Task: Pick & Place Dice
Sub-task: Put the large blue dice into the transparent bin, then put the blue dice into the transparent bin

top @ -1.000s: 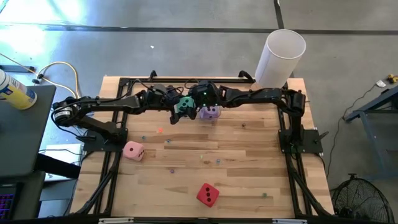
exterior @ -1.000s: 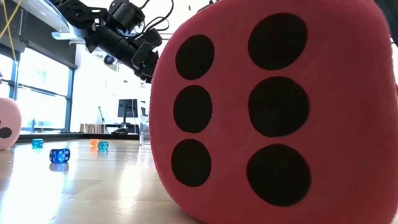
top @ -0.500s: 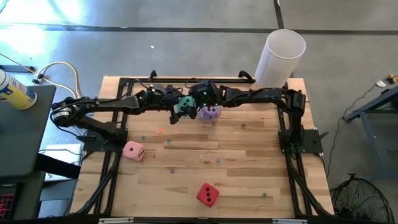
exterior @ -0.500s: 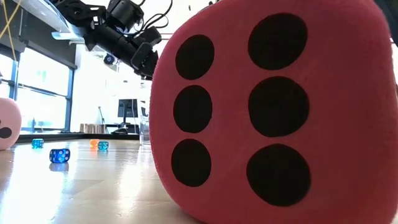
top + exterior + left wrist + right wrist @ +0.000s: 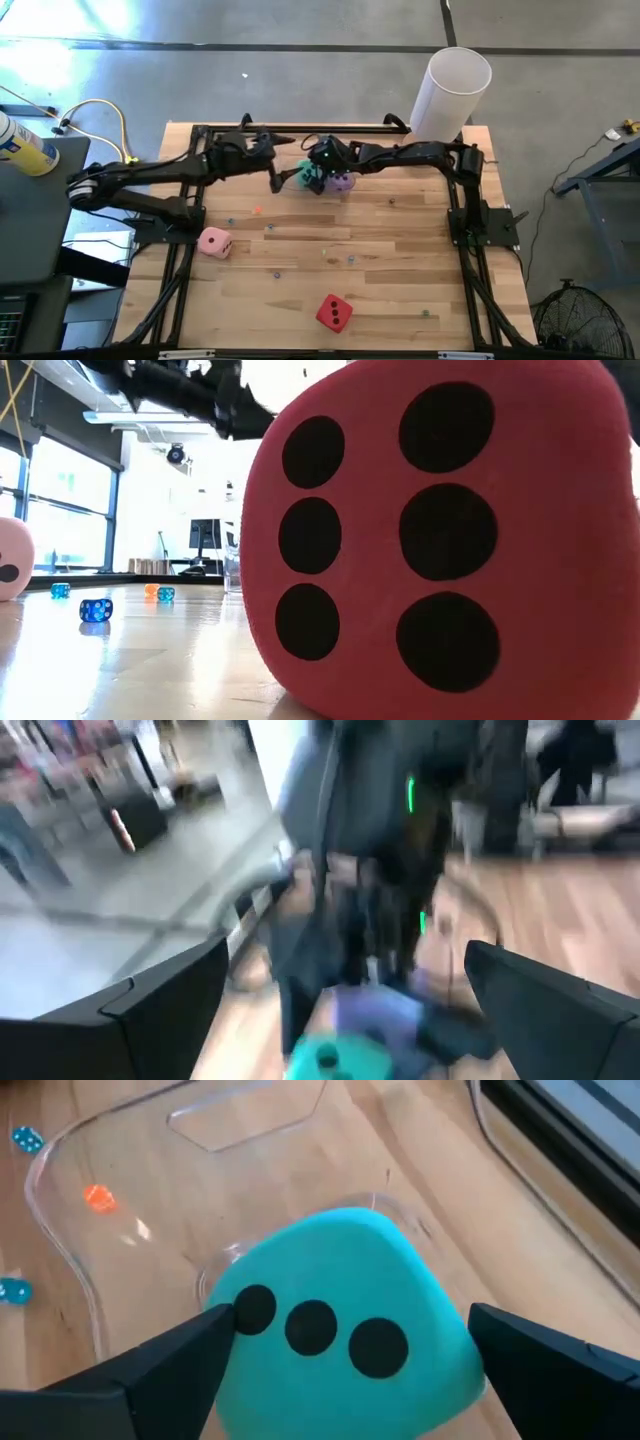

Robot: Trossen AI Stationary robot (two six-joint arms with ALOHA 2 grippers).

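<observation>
The teal die point(image 5: 303, 172) is between my right gripper's point(image 5: 350, 1320) fingers over the far middle of the table, its three-pip face toward the wrist camera. My left gripper point(image 5: 278, 160) is open just to the die's left and touches nothing. The purple die point(image 5: 343, 182) lies on the table under the right arm. On the left of the table sits the pink die point(image 5: 214, 241). The red die point(image 5: 334, 313) rests near the near edge and fills the low view point(image 5: 440, 530). My right gripper pinches the teal die between its two fingers, one on the left side point(image 5: 235, 1315) and one on the right side point(image 5: 462, 1335). The fingers come from the table's right side. The die is lifted clear of the table, above a clear container.
A clear plastic container point(image 5: 60, 1200) stands on the table below the held die. A tall white cylinder point(image 5: 450, 92) stands at the far right corner. Several small coloured dice point(image 5: 96, 609) are scattered over the wood. A dark frame point(image 5: 195, 130) borders the table.
My left gripper has risen. The teal die has stayed with my right gripper and shifted slightly right.
</observation>
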